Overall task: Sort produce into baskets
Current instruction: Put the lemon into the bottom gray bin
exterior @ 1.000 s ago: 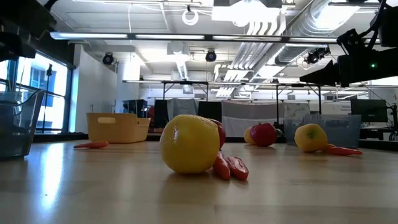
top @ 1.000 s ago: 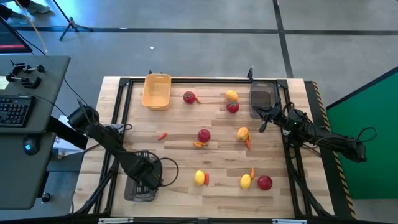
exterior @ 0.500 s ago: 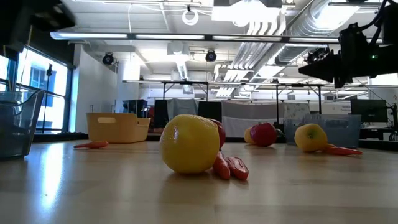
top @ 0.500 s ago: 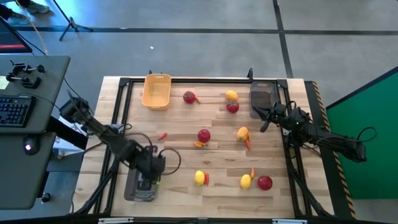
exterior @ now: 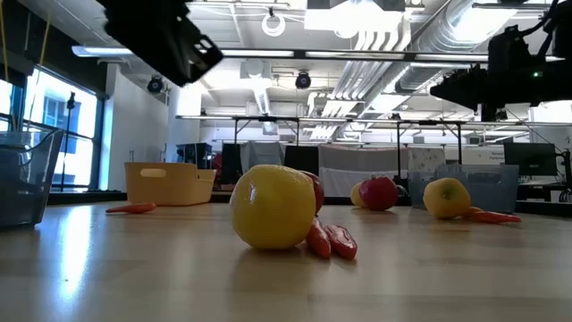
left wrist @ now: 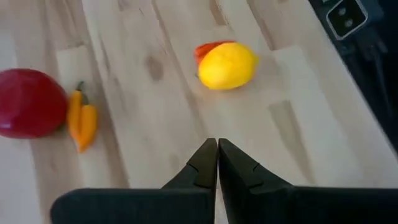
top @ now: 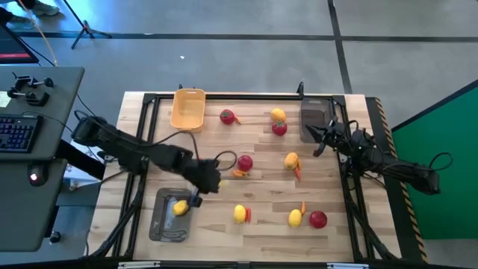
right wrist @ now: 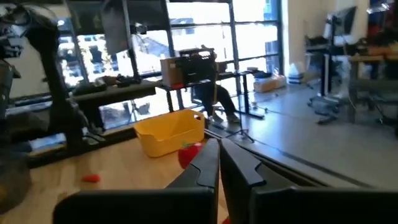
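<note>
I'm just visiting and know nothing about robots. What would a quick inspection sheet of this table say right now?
Surface: wooden table, black frame along its edges.
Job's things: yellow basket at the far side; grey tray near the front holding one lemon; second grey tray at far right; lemons, red fruits and small chili peppers loose on the wood.
Clutter: nothing seen.
Grippers: left gripper shut, empty, above the table's middle; right gripper shut, empty, by the far-right tray.
Cables: black cable looping beside the left arm.
Surroundings: desk with keyboard left of the table; green panel on the right.
</note>
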Controlling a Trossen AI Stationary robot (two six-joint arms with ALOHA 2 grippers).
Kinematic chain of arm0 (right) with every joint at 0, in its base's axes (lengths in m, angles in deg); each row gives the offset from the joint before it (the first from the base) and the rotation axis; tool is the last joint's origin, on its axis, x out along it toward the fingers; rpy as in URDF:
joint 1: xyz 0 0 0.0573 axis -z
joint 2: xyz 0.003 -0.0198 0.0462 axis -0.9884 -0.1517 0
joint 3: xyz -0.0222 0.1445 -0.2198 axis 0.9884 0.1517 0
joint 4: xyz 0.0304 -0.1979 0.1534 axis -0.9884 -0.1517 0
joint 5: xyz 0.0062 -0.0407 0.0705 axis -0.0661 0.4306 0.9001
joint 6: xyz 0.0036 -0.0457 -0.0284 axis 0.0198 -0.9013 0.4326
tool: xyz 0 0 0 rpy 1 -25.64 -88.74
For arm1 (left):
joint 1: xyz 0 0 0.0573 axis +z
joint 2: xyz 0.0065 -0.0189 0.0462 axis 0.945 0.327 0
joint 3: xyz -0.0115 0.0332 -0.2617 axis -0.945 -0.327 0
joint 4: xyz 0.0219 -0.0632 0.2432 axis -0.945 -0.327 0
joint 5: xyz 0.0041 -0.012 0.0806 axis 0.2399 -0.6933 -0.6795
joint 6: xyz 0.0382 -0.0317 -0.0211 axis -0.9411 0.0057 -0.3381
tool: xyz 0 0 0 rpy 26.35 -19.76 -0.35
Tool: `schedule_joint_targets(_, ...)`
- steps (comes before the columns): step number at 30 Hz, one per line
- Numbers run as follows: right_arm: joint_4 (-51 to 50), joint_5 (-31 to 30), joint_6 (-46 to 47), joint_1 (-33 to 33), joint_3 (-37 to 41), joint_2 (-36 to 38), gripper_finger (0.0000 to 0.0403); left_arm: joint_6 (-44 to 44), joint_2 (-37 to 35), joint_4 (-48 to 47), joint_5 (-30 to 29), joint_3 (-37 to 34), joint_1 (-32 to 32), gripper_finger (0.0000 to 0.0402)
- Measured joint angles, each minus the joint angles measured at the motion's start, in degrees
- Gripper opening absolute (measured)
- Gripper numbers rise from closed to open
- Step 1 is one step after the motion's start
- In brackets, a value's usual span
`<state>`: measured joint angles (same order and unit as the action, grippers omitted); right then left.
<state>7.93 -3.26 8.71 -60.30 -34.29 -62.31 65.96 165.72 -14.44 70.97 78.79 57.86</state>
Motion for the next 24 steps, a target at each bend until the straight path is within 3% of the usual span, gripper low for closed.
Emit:
schedule_joint_targets(5, -1.29, -3.19, 7.04, 0.00, -1.97, -2.73, 0.0055, -7.29, 0.13, 0.74, 6.84, -0.07, 6.51, 0.0000)
schedule_joint_targets(12, -1.44, -3.36, 5.03, 0.00, -6.06, -11.10, 0.0140, -13.47, 0.13, 3.92, 7.67, -0.12, 9.89, 0.0000)
schedule_joint_targets(15, -2.20, -3.39, 0.92, 0.00, -8.38, -16.80, 0.0166, -13.37, 0.09, 11.87, 9.64, -2.70, 10.67, 0.0000)
schedule_joint_targets(24, -8.36, -6.02, 7.12, 2.06, -21.45, -35.95, 0.0194, -1.46, 0.07, 47.36, 12.70, -16.19, 11.65, 0.0000)
